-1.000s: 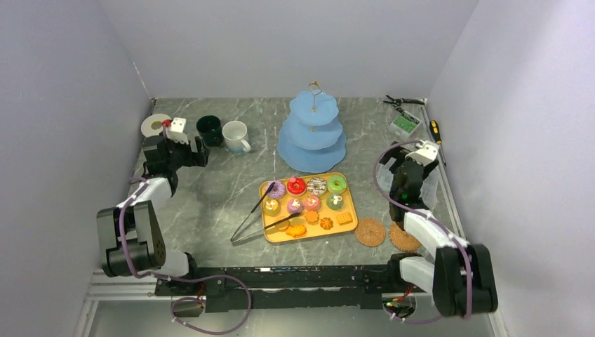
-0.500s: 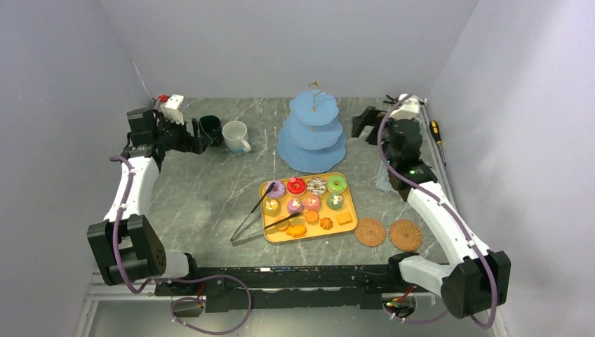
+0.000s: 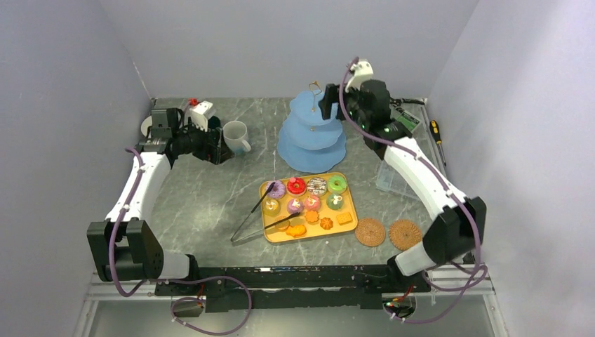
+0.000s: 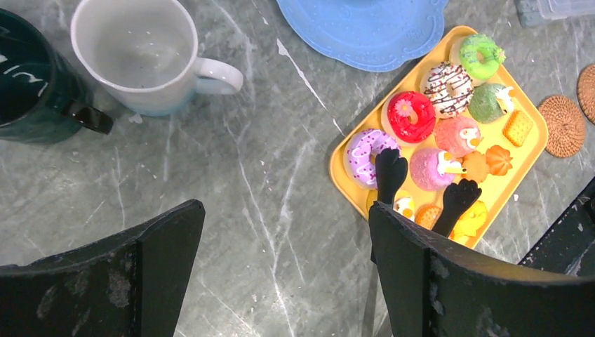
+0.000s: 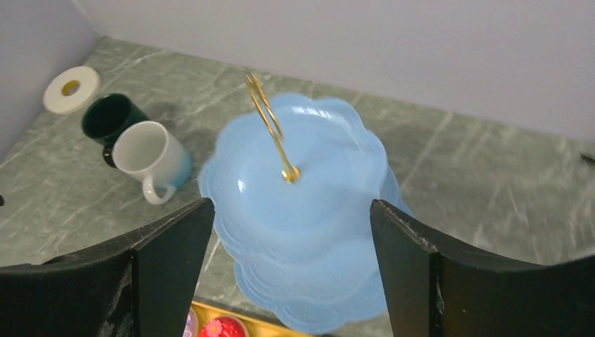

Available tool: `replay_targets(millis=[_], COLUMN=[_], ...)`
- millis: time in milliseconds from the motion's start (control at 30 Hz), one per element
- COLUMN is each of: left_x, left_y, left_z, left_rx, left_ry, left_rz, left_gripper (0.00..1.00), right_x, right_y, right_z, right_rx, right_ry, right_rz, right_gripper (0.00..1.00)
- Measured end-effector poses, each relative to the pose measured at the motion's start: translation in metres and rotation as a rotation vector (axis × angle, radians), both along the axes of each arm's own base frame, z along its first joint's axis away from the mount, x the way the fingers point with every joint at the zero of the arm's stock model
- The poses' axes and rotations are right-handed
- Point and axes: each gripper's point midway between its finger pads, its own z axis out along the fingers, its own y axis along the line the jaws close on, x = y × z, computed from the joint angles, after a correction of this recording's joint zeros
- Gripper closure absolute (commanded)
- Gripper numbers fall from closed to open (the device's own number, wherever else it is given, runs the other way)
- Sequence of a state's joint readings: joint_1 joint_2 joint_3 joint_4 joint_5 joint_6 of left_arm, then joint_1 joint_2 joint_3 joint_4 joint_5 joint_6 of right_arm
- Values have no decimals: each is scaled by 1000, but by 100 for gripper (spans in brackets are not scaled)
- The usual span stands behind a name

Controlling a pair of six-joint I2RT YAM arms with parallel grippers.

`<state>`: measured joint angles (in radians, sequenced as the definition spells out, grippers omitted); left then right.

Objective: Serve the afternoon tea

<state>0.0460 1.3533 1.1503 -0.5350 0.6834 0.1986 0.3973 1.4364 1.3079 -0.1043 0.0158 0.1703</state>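
Nearest, the doughnuts (image 4: pixel 410 116) sit on the yellow tray (image 4: pixel 530 151), with the tongs (image 4: pixel 391 172) across it. Left gripper (image 4: pixel 286 210) is spread wide and empty near the white mug (image 4: pixel 133 53). Its cam catches the green mug (image 4: pixel 28 84), which the overhead mostly hides. Right gripper (image 5: pixel 291 205) gapes empty over the blue stand (image 5: pixel 309 210).

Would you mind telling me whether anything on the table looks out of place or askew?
Only the black tongs: they lie slanted, tips on the yellow tray, handles trailing off onto the table. Nothing is spilled.
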Motion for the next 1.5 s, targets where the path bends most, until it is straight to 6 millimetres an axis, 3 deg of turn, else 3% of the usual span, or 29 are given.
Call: replay_targets(millis=[133, 233, 300, 433, 600, 933, 1100, 1400, 1500], left_x=[-6, -10, -13, -16, -18, -24, -27, -29, -30], left_y=[-4, -5, -6, -8, -8, -7, -11, -12, -13], left_z=[-5, -9, -12, -15, -14, -18, -20, -22, -22], left_rx=[8, 24, 29, 32, 37, 52, 71, 89, 94], left_ry=[29, 44, 58, 74, 83, 104, 103, 103, 102], left_rz=[-12, -22, -28, -34, -39, -50, -71, -84, -95], left_gripper=[6, 6, 6, 6, 6, 6, 6, 10, 11], right_x=[26, 34, 36, 41, 51, 83, 92, 102, 109], right_y=[30, 43, 47, 52, 55, 62, 64, 65, 67], right_z=[21, 13, 0, -24, -36, -24, -28, -12, -12], right_rx=[-16, -36, -48, -75, -99, -112, -125, -157, -168], right_ry=[-25, -2, 25, 78, 86, 8, -10, -112, -126], right_rz=[123, 177, 200, 223, 226, 209, 202, 201, 202], right_gripper=[17, 19, 25, 37, 41, 71, 76, 90, 91])
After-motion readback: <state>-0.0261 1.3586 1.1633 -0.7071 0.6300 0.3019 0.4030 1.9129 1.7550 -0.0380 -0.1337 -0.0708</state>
